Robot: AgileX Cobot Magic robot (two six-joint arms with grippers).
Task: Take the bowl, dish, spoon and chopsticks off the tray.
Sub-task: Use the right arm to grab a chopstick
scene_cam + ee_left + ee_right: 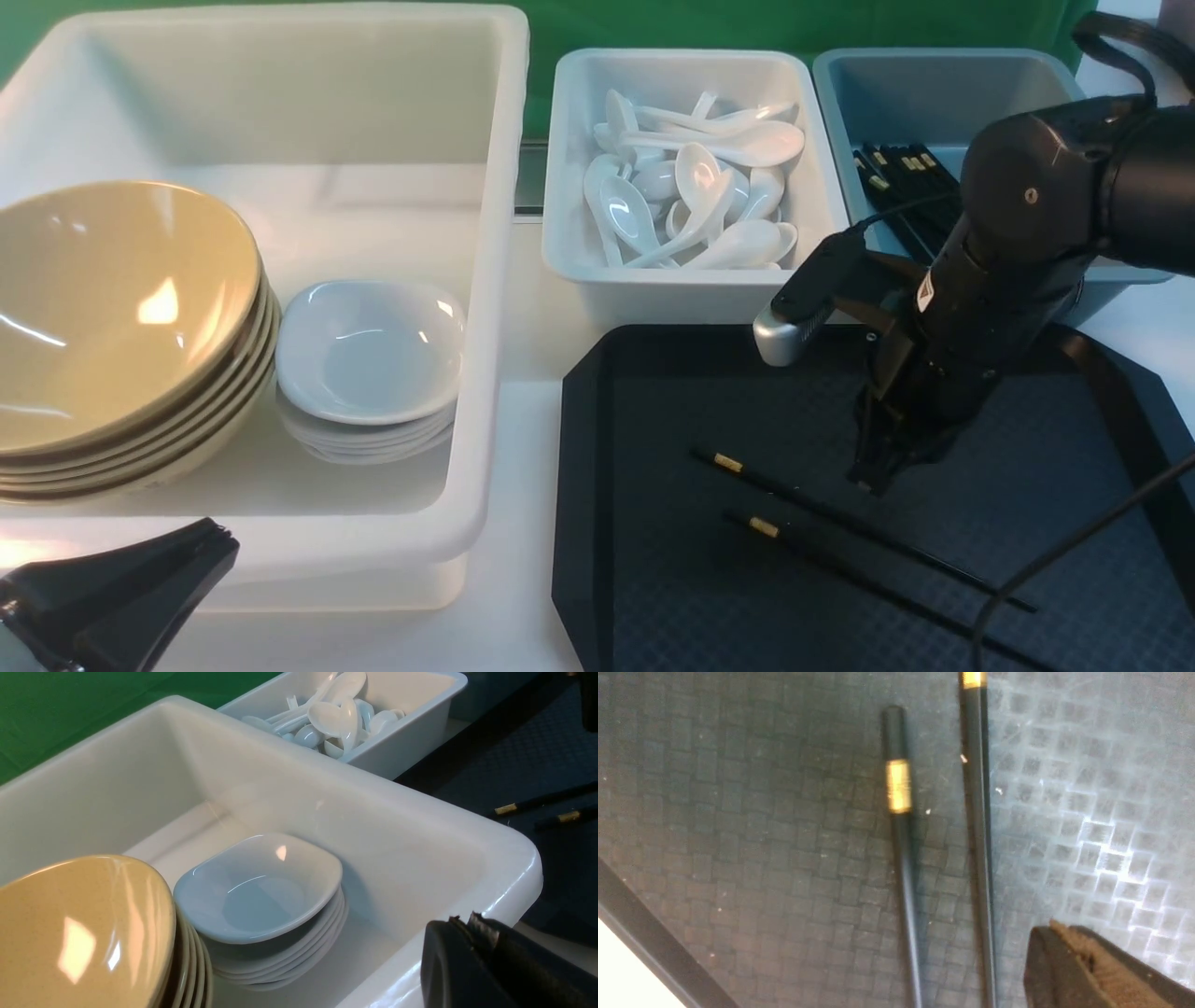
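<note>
Nearest the camera, at the edge of the white tabletop, the left fingers are pointing toward the white tub. The left wrist view is adding what the front view is not giving: their ridged faces are pressed together with nothing between them.

To the right, the black tray is carrying the two chopsticks. They are lying apart and roughly parallel on its diamond-textured floor, with the gold bands at the ends nearer the tub. The right fingers are hanging tip-down over the tray, just behind the farther stick. From the front, contact with that stick cannot be told. The right wrist view is showing them closed on nothing, sitting just beside one stick rather than around it.

Farther back, inside the tub, the tan-yellow bowl is topping a stack of its kind. Just beside it, the white dish is topping a lower stack.

Beyond the tray, a pale bin is holding a heap of white soup spoons. Only the front view is looking into the grey-blue bin, where a bundle of black chopsticks is lying, partly hidden by the right arm.
</note>
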